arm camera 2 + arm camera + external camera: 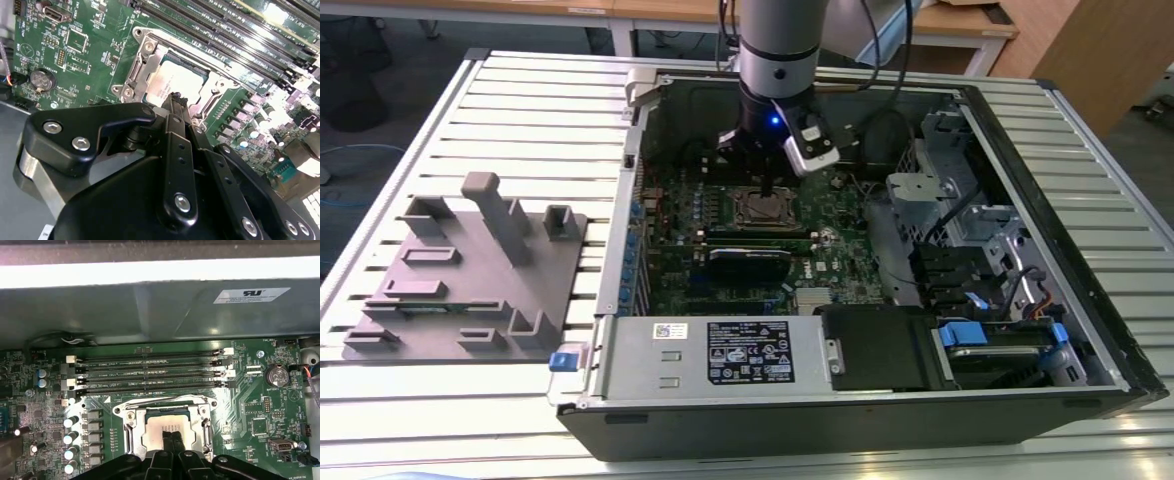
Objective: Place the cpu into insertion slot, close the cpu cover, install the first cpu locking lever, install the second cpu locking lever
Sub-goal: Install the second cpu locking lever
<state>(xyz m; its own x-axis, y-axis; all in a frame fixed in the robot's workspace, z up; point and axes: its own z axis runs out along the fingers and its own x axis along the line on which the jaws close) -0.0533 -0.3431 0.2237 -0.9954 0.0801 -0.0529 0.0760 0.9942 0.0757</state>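
The cpu [159, 421] [172, 80] lies flat in the insertion slot [761, 210] on the green motherboard [720, 270], its silver face up. The cpu cover [129, 426] [136, 67], a silvery frame, lies down around it. My gripper [172, 433] [175, 98] [765, 186] hangs straight over the socket. Its black fingers are shut together with nothing between them. Their tips sit over the cpu, and I cannot tell if they touch it. The locking levers cannot be made out clearly.
Long black memory slots [150, 372] [225, 30] run just beside the socket. A coin battery [276, 375] [40, 79] sits on the board. The case walls [634, 200], power supply [720, 352] and drive cage [974, 250] hem the board in. A grey fixture [467, 270] lies on the table.
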